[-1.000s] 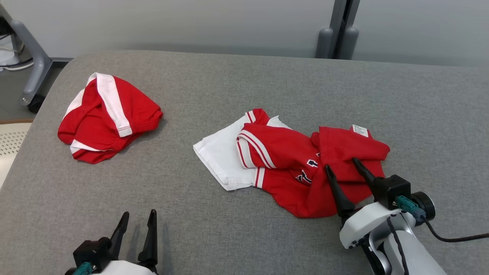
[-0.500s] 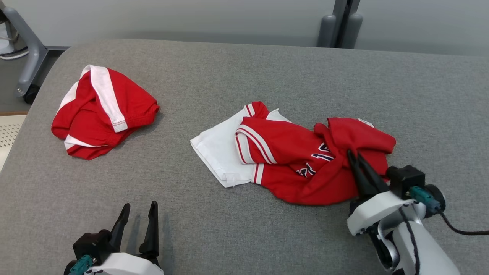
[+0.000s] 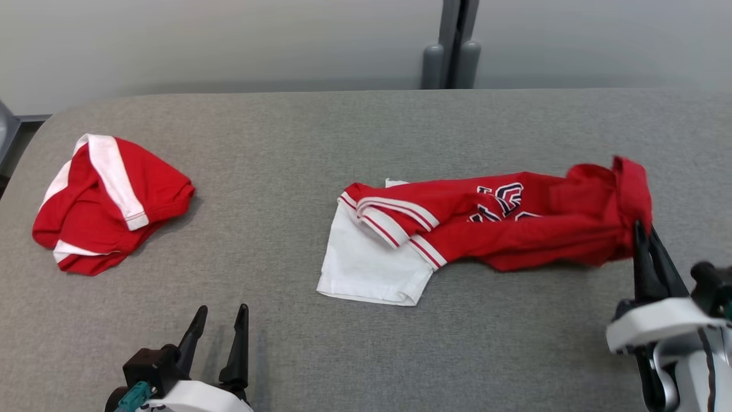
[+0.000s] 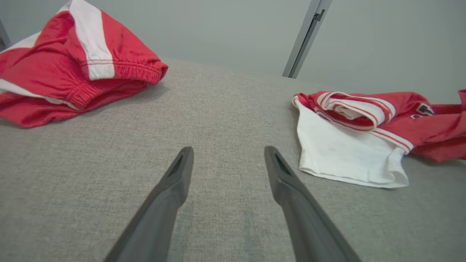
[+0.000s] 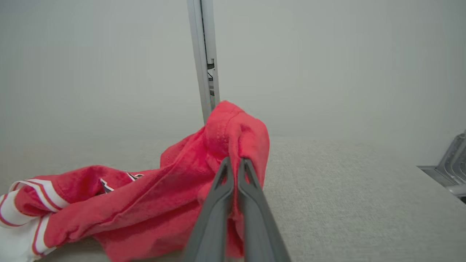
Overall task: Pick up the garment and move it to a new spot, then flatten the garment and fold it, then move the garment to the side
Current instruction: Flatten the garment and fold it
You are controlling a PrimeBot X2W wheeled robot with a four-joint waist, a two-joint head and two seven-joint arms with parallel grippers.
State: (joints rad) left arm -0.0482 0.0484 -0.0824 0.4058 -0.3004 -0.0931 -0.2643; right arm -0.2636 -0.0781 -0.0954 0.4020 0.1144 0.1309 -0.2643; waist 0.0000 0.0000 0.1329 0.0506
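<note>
While the right jaws pinch shut on a bunched fold at the frame's right edge, the soft red-and-white jersey garment trails limp leftward across the grey fabric desk; light and floppy, it probably spreads better held by corners. Left jaws gape empty, lower left.

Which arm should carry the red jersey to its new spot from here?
Right. The right pincer is shut on the bunched red end of the jersey, holding it raised off the grey table. The left pincer is open and empty, low at the near edge, well apart from the jersey.
</note>
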